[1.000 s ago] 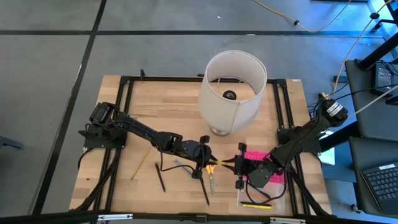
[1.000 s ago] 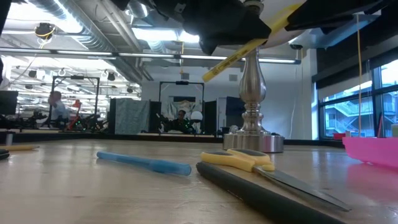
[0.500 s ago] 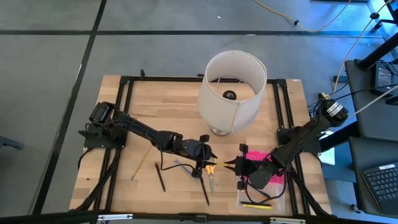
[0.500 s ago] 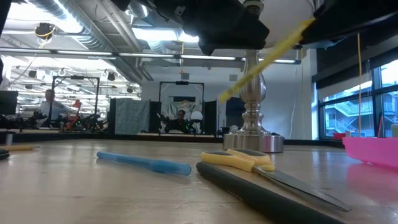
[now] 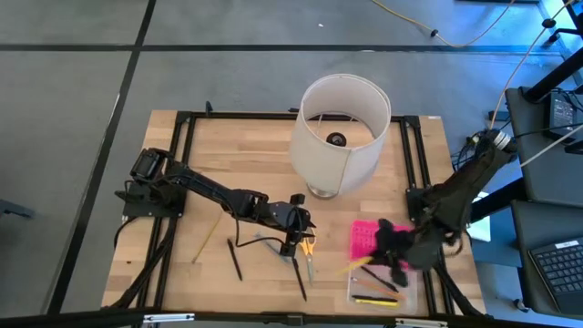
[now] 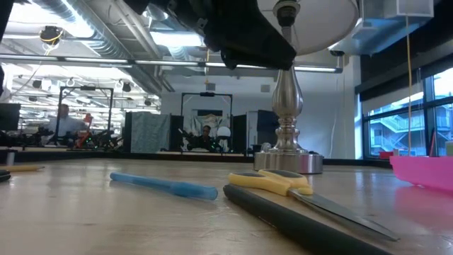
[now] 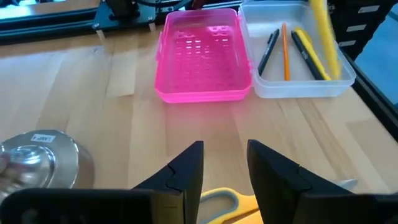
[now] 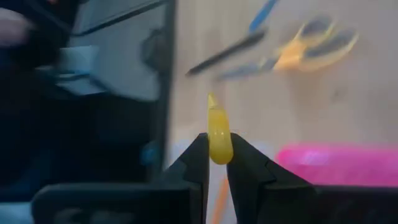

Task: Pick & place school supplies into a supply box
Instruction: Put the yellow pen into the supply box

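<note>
My right gripper (image 5: 378, 261) is shut on a yellow pencil (image 5: 353, 267) and hovers over the supply box's clear base (image 5: 378, 292), which holds a few pens and pencils (image 7: 292, 46). The pink dotted lid (image 5: 366, 239) lies open on the table next to the base. My left gripper (image 7: 224, 165) is open above the yellow-handled scissors (image 7: 227, 204), touching nothing. The scissors (image 6: 276, 181), a blue pen (image 6: 166, 186) and a black pen (image 6: 297, 223) lie flat on the table. My right gripper pinches the yellow pencil (image 8: 218, 134) between its two fingers. The pencil runs forward along them, and its free end (image 8: 212, 99) sticks out past the tips. It is lifted clear, its free part (image 7: 323, 31) hanging over the clear base.
A big white lampshade (image 5: 340, 132) on a metal foot (image 6: 287, 161) stands at the table's far middle. Another yellow pencil (image 5: 208, 239) and a black pen (image 5: 235, 261) lie left of the scissors. Black cables and rails run along the table edges.
My right gripper has carried the yellow pencil away from the left gripper, toward the table's right and near edge, until it is over the clear base. The pencil tipped on the way and has left the low view. My left gripper stayed over the scissors.
</note>
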`<state>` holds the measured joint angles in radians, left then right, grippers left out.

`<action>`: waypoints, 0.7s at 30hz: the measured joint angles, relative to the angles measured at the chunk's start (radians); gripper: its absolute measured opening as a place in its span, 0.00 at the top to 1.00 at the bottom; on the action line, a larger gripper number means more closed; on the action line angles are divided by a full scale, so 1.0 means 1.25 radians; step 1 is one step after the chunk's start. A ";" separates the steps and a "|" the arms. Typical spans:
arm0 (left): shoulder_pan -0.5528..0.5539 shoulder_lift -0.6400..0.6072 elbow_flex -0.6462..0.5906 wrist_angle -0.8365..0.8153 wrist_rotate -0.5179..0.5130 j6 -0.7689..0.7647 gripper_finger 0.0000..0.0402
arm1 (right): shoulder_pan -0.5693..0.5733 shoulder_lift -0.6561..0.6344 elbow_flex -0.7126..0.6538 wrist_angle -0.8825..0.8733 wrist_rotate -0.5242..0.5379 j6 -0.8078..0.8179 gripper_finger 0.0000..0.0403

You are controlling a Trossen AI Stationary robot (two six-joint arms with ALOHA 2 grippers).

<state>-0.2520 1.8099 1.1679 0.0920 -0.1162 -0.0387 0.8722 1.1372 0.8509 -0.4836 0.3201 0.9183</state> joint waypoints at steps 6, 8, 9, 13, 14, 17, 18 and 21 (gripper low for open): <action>0.007 0.000 0.000 -0.031 0.001 0.000 0.71 | 0.051 -0.082 0.000 -0.102 -0.121 0.211 0.89; 0.007 0.000 0.000 -0.053 0.001 0.000 0.71 | 0.055 -0.083 0.000 -0.130 -0.166 0.252 0.89; 0.007 0.000 0.000 -0.067 0.001 -0.001 0.71 | 0.055 -0.081 0.000 -0.138 -0.190 0.264 0.89; 0.015 0.000 0.000 -0.112 -0.034 -0.020 0.70 | 0.047 -0.070 0.000 -0.185 -0.302 0.343 0.89; 0.020 0.000 0.000 -0.121 -0.047 -0.021 0.70 | 0.043 -0.068 0.000 -0.192 -0.334 0.369 0.89; 0.036 0.000 0.000 -0.148 -0.061 -0.021 0.71 | 0.032 -0.059 0.000 -0.216 -0.391 0.411 0.89; 0.042 0.000 0.000 -0.155 -0.059 -0.021 0.72 | 0.027 -0.055 0.000 -0.216 -0.405 0.415 0.89; 0.059 0.000 0.000 -0.183 -0.060 -0.022 0.72 | 0.006 -0.043 0.000 -0.228 -0.442 0.413 0.89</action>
<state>-0.1780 1.8099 1.1679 -0.1363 -0.1909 -0.0662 0.8800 1.0837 0.8509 -0.7690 -0.2321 1.4342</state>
